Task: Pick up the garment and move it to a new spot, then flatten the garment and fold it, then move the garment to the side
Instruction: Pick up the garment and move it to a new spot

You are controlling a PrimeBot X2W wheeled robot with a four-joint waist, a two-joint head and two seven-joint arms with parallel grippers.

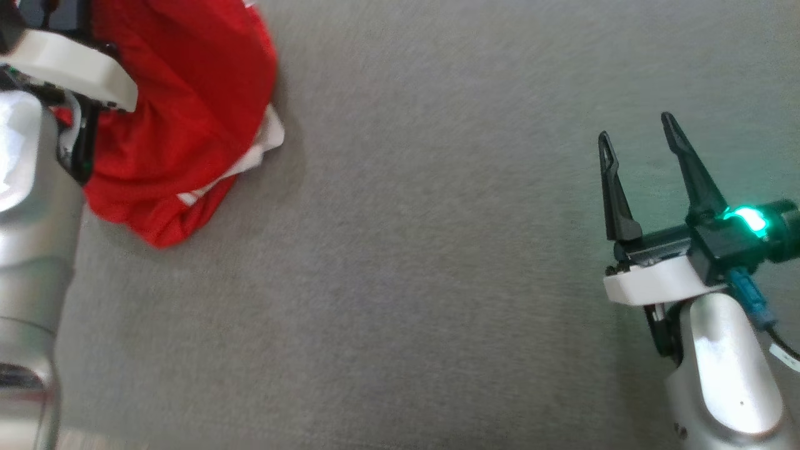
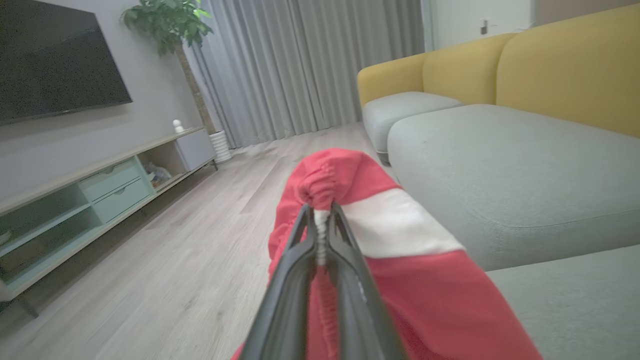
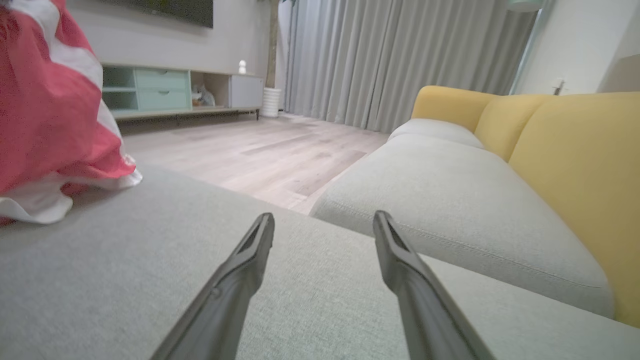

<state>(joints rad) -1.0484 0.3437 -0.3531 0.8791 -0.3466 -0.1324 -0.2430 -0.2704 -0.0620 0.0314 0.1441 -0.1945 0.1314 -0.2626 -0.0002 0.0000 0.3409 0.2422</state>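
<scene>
The garment (image 1: 181, 119) is red with white stripes and hangs bunched at the upper left of the head view, its lower folds touching the grey sofa cushion (image 1: 425, 281). In the left wrist view my left gripper (image 2: 320, 212) is shut on the gathered elastic edge of the garment (image 2: 350, 180), which drapes down over the fingers. In the head view the left gripper's fingers are out of frame, past the top edge. My right gripper (image 1: 637, 134) is open at the right, empty, far from the cloth. The right wrist view shows the right gripper (image 3: 324, 222) above the cushion, with the garment (image 3: 45, 110) at far left.
A yellow sofa back (image 3: 575, 145) and more grey cushions (image 3: 450, 200) lie ahead on the right. Beyond the cushion edge is wood floor (image 3: 260, 150), a TV cabinet (image 2: 100, 185), a potted plant (image 2: 170, 25) and grey curtains (image 2: 310, 65).
</scene>
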